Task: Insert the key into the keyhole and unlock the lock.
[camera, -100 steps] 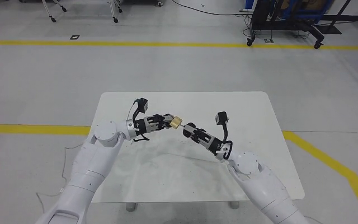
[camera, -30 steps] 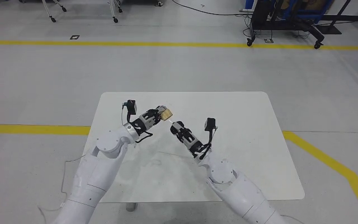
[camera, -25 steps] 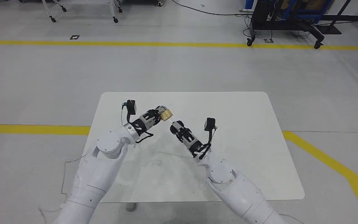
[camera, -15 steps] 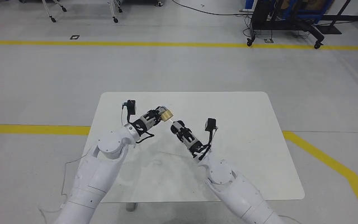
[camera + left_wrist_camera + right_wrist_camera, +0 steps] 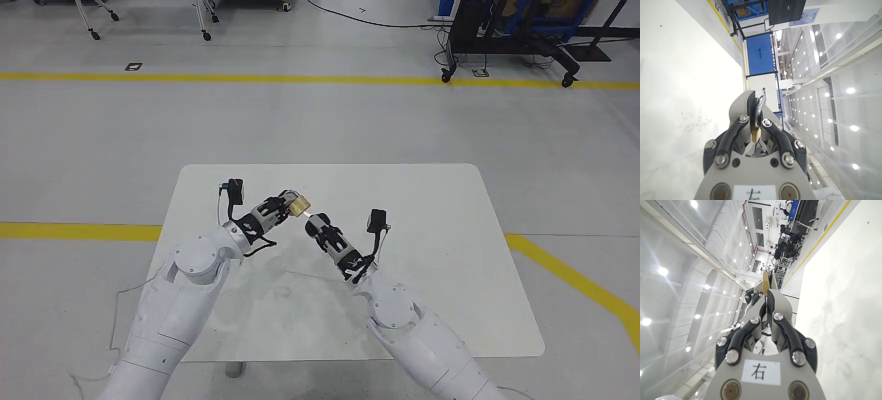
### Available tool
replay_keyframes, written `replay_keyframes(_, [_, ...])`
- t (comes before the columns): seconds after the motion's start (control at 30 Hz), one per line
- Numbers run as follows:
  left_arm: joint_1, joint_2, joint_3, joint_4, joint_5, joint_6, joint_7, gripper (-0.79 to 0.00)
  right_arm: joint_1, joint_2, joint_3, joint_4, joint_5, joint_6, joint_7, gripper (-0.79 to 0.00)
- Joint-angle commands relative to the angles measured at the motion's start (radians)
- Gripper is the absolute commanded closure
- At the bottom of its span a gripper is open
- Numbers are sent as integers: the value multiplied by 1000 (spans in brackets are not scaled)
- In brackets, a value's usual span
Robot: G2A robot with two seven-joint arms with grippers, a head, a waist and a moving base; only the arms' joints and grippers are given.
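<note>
Shifted leftward: left gripper (image 5: 291, 206) and right gripper (image 5: 313, 222). Right's pressed-together fingers hide the key; left pinches lock (image 5: 300, 206), slanting right and away.

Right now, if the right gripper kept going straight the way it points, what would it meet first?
The brass padlock held in the left gripper, just ahead of the right gripper; depth unclear.

The lock (image 5: 755, 134) has a brass-coloured metal body and a glossy silvery shackle (image 5: 759, 106); the table (image 5: 440, 200) is matt white.

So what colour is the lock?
The lock is brass gold; left wrist view shows it best.
</note>
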Motion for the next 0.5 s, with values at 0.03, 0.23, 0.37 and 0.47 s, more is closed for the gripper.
replay_keyframes(0.03, [1, -1, -5, 3, -23, 5, 2, 0, -7, -2, 2, -6, -22, 0, -11, 0])
replay_keyframes(0.23, [1, -3, -3, 5, -29, 9, -7, 0, -14, -8, 1, -11, -62, 8, -40, 0])
replay_keyframes(0.37, [0, -3, -2, 4, -23, 10, -9, 0, -14, -14, -2, -11, -97, 18, -67, 0])
replay_keyframes(0.47, [0, -3, -3, 4, -22, 13, -8, 0, -14, -18, -5, -10, -118, 25, -85, 0])
